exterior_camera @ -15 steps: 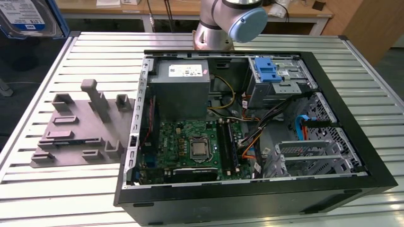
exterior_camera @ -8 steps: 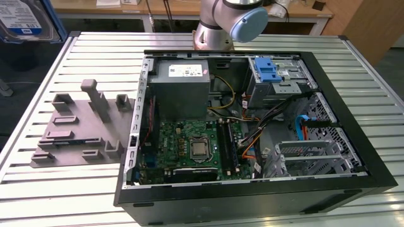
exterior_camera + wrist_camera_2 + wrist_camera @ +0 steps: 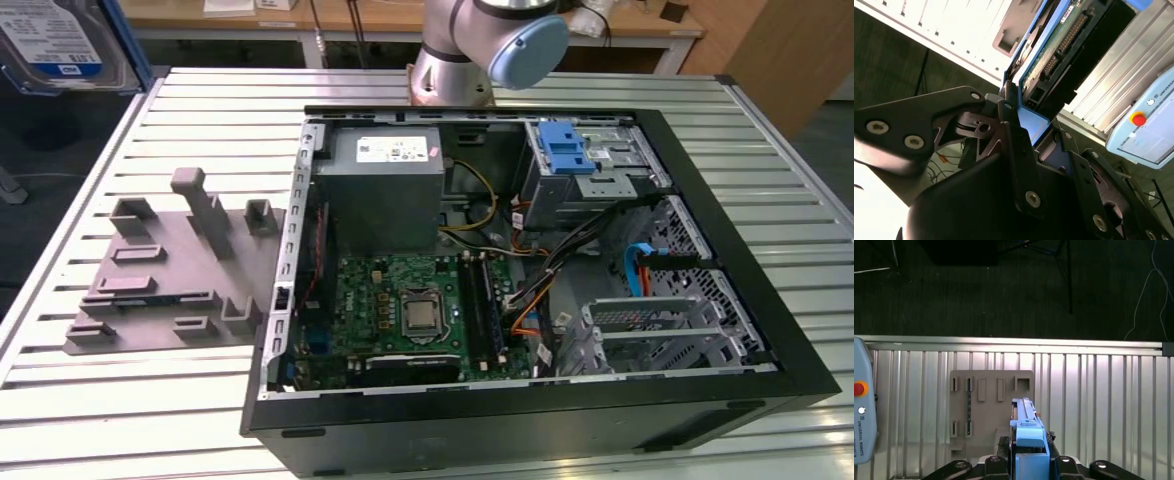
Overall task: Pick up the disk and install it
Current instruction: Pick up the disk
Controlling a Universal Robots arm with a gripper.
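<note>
The gripper [image 3: 1030, 462] is clamped snugly on the disk [image 3: 1026, 422] by its blue bracket, holding it clear of the slatted table [image 3: 1104, 400], up at ten o'clock from the open computer case [image 3: 534, 415] in the exterior view.

Bright even light, patchy glare, sharp

The gripper [image 3: 1029, 121] clamps the disk [image 3: 1054, 45] by its blue bracket [image 3: 1030, 125], circuit board facing out.

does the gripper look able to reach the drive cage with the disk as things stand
Probably yes: the gripper is shut on the disk, the computer case lies open, and nothing covers the drive cage with its blue latch; cables lie beside it.
</note>
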